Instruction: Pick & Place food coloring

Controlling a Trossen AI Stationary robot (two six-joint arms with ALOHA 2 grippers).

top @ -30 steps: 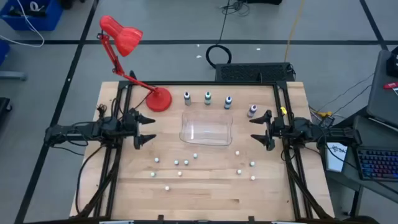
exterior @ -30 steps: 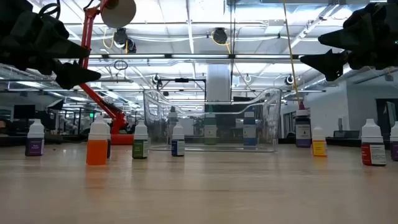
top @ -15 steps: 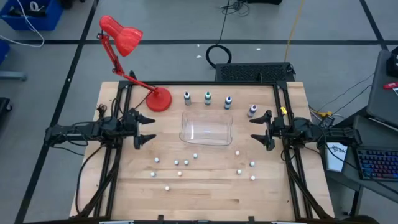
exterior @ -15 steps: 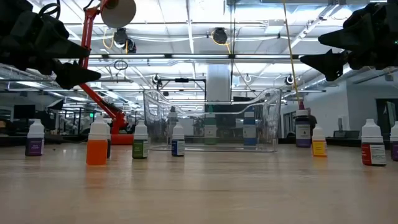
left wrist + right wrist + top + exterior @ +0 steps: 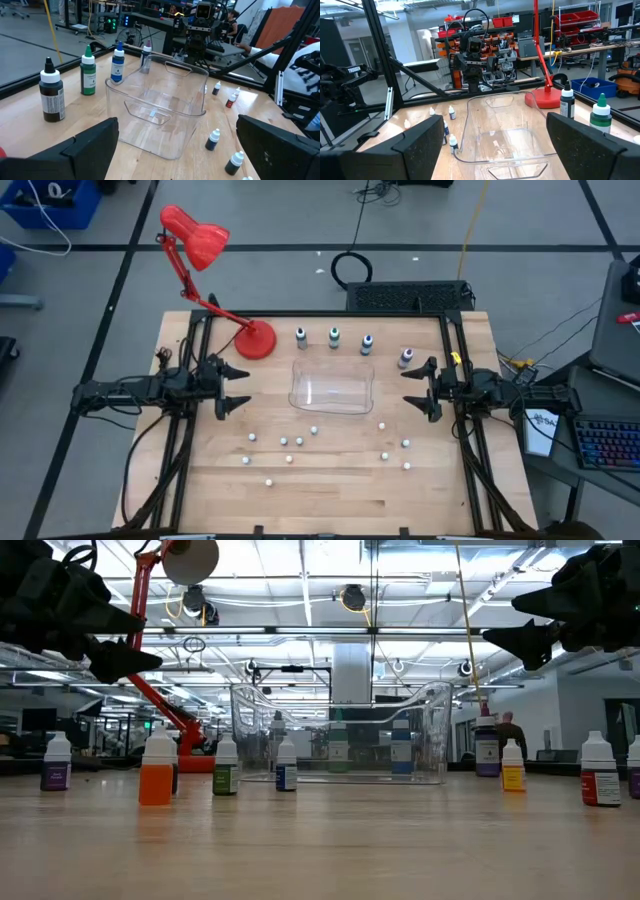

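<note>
Left gripper [image 5: 237, 387] is hovering over the table's left side, fingers spread apart, holding nothing. Right gripper [image 5: 418, 388] is hovering over the right side, fingers likewise apart and empty. The two are pointing at each other across the middle of the table [image 5: 330, 490].

Between them a clear bin [image 5: 332, 387] is sitting near the table's centre, a little toward the far edge. Its walls are see-through; the left wrist view is showing the bin [image 5: 160, 112] with nothing inside it, only the wood of the table through its floor.

Four food coloring bottles are standing upright along the far edge, behind the bin, all outside it. From left to right in the high view: dark bottle [image 5: 300, 337], green bottle [image 5: 334, 337], blue bottle [image 5: 367, 344], purple bottle [image 5: 406, 358]. The purple one is sitting closest to the right gripper, just off the bin's far right corner. The left wrist view is giving the same row: dark [image 5: 52, 92], green [image 5: 88, 71], blue [image 5: 118, 64], with the fourth farther off.

A red lamp [image 5: 205, 255] is standing with its base at the far left corner of the table, beside the dark bottle.

Smaller bottles [image 5: 290, 442] are standing scattered over the near half of the table, in front of the bin, well apart from both grippers. In the low view, these are showing as white-capped bottles, one orange [image 5: 157, 775], one yellow [image 5: 513, 770].
</note>
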